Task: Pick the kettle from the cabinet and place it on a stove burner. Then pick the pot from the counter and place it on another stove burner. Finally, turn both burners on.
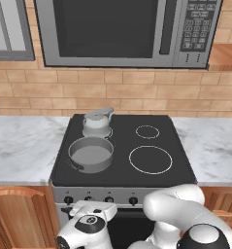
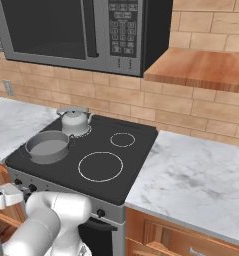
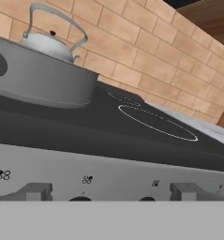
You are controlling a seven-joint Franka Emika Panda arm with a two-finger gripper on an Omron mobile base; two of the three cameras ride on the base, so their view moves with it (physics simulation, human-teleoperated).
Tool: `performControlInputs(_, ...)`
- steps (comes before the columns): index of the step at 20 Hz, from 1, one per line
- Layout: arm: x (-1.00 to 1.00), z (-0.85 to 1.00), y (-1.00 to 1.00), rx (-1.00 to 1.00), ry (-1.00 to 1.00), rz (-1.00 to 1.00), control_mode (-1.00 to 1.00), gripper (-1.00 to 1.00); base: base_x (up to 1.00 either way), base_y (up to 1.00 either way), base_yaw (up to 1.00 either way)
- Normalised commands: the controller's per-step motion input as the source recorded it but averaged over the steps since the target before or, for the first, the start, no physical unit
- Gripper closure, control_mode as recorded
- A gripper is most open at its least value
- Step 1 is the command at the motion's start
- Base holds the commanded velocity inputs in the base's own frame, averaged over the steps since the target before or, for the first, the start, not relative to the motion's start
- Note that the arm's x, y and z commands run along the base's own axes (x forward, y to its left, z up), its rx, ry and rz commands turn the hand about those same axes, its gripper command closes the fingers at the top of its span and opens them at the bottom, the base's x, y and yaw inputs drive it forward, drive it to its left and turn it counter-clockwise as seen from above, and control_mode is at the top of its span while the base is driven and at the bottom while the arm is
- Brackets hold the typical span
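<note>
Kettle (image 1: pixel 97 123) and pot (image 1: pixel 91 154) are seen on the stove's (image 1: pixel 122 170) left burners, kettle behind. Knobs (image 3: pixel 36 191) are shown close in hand view. Cabinet (image 2: pixel 203 69) is clearer from left base. Gripper (image 1: pixel 88 214) jaws are spread, empty.

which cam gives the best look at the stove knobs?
Hand view: the knobs sit close and front-on, burner symbols readable above them. Left base view shows the knob row small, partly behind the arm. Right base view catches a few knobs at an oblique angle.
</note>
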Motion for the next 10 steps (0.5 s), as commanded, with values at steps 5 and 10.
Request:
performControlInputs(5,0.06,-0.15,0.1,-0.01,0.0,0.0,-1.0,-1.0,0.0,0.0,0.0)
performControlInputs(10,0.0,-0.1,0.21,-0.02,0.0,0.0,-1.0,-1.0,0.0,0.0,0.0)
